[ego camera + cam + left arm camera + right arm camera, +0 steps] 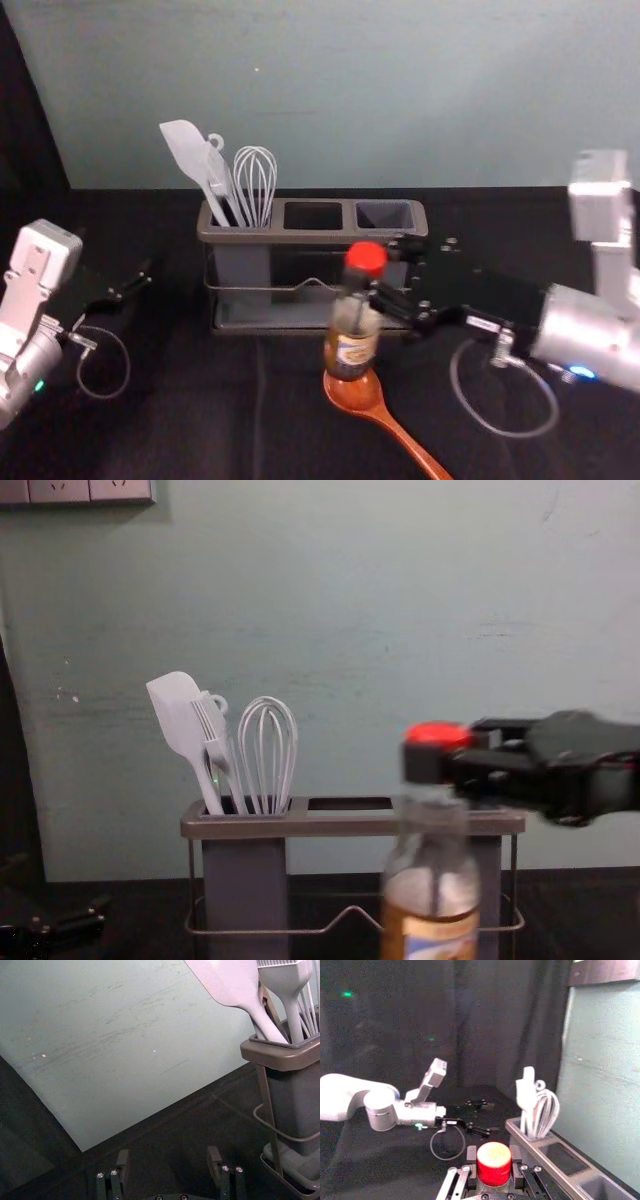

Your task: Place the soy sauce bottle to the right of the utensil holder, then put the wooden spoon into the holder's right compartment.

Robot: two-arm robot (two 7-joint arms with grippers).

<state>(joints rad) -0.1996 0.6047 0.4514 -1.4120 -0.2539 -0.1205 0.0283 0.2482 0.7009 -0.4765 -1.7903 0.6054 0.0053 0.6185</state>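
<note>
Black tabletop (160,430), backed by a pale wall (350,90). The right gripper (380,271) is stretched in from 3 o'clock, clamped round the red-capped bottle (352,338); the left gripper (141,281) is spread wide, 9 o'clock.

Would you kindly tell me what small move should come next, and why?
I would probably carry the soy sauce bottle toward the robot's right, past the utensil holder, before lowering it. The right tool grips it by the red cap, but it is in front of the holder and, in the head view, overlaps the wooden spoon.
</note>
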